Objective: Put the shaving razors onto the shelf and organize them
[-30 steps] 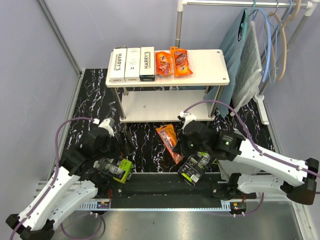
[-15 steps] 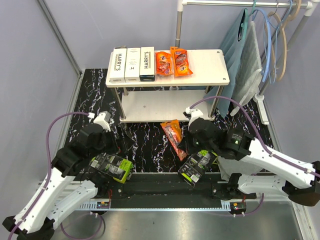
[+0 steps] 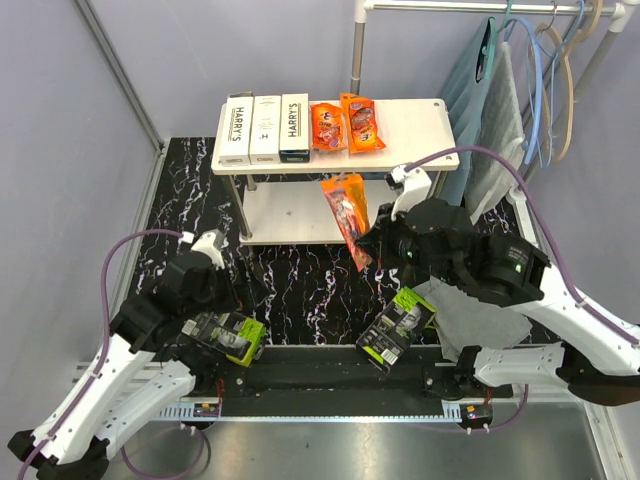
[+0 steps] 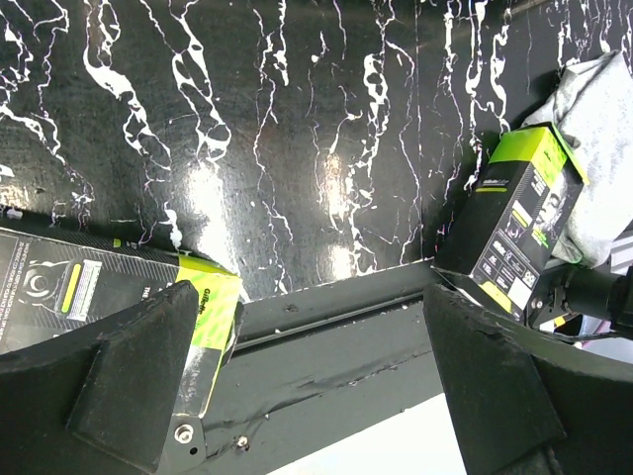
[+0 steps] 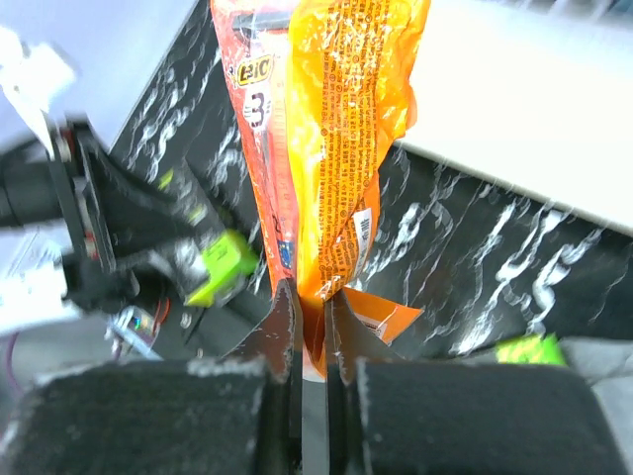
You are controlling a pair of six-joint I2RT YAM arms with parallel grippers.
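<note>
Right pincer (image 5: 309,295) clamps an orange pack (image 3: 345,212) before the shelf (image 3: 420,125), grey cloth (image 3: 470,315) nearby; left pincer (image 4: 309,292) gapes.

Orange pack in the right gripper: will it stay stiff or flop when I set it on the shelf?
Likely somewhat floppy: the orange pack is crinkled film, pinched only at one end by the right gripper. It looks light, and glossy, so it may slide on the shelf.

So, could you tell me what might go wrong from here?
The right claw pinches the orange pack only at one end, so it may slip or swing. It sits near the front edge of the shelf and could catch there or knock the two orange packs on top.
</note>
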